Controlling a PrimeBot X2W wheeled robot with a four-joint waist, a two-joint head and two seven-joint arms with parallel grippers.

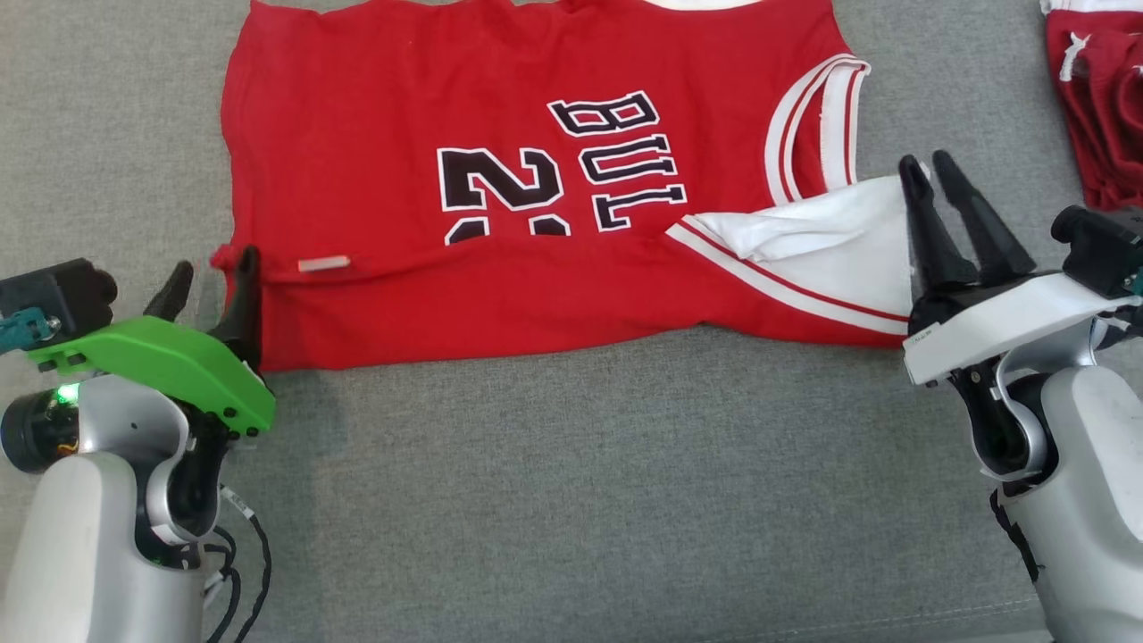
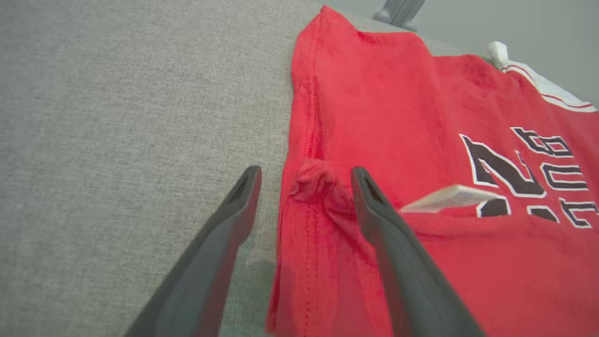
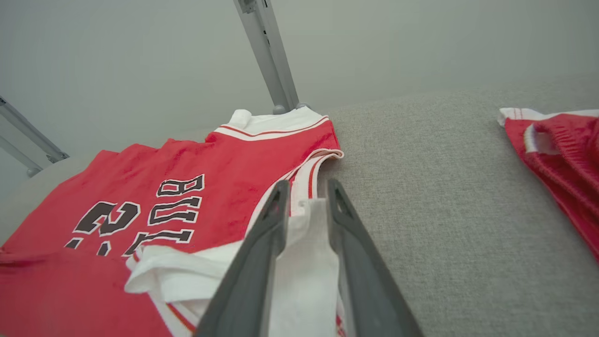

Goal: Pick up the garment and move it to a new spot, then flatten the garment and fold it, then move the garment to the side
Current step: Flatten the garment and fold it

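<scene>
Grey cloth surface (image 1: 571,500): it runs under everything you see, bare along the near edge between the two arms.
Left gripper (image 1: 216,263): your fingers stand wide apart at the near left, holding nothing.
Bunched corner (image 2: 318,185): a small crumpled knot of red cloth sits between those left fingers, at the garment's left edge.
Right gripper (image 1: 928,165): at the near right your fingers are narrowly parted, not clamped. The wrist view shows the white fold in the gap; you cannot tell whether they touch it.
White fold (image 1: 821,241): the garment's white inside is turned up at its near right corner, edged with red stripes.
Garment (image 1: 402,116): the red jersey lies spread across the middle, its near strip folded over the lower part of the black number and lettering.
White tag (image 1: 323,263): it lies on the fold line, near the left.
Second red garment (image 1: 1103,116): heaped at the far right, well apart from the jersey.
Metal post (image 3: 266,51): it rises beyond the far edge.
</scene>
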